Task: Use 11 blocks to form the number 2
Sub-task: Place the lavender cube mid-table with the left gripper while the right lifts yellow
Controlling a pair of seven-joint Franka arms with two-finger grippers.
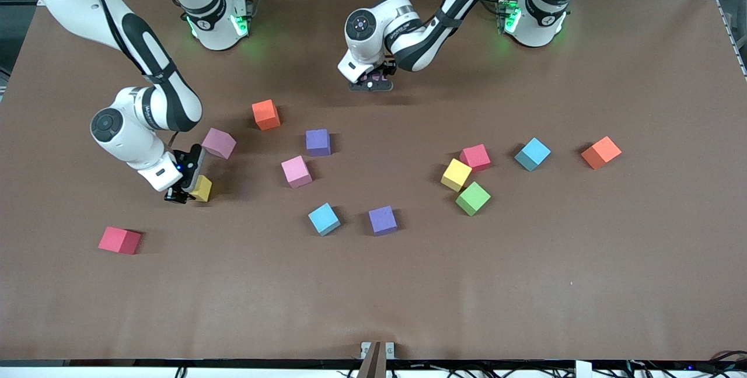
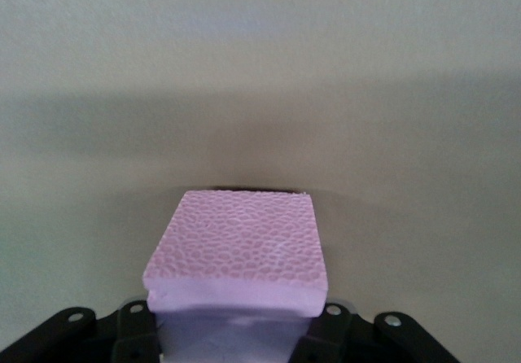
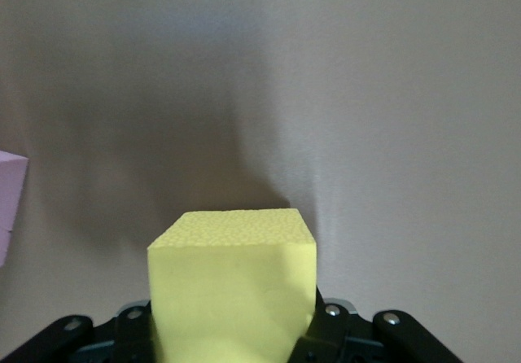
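I had the right gripper (image 1: 185, 191) down on the table (image 1: 373, 284), jaws closing around a small matte yellow cube (image 1: 202, 188), the left gripper (image 1: 373, 81) clamping a pink foam cube (image 2: 238, 249), so I judged squaring the grip mattered before lifting.

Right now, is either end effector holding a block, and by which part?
Left end effector: pink block, by its sides. Right end effector: yellow block, by its sides.
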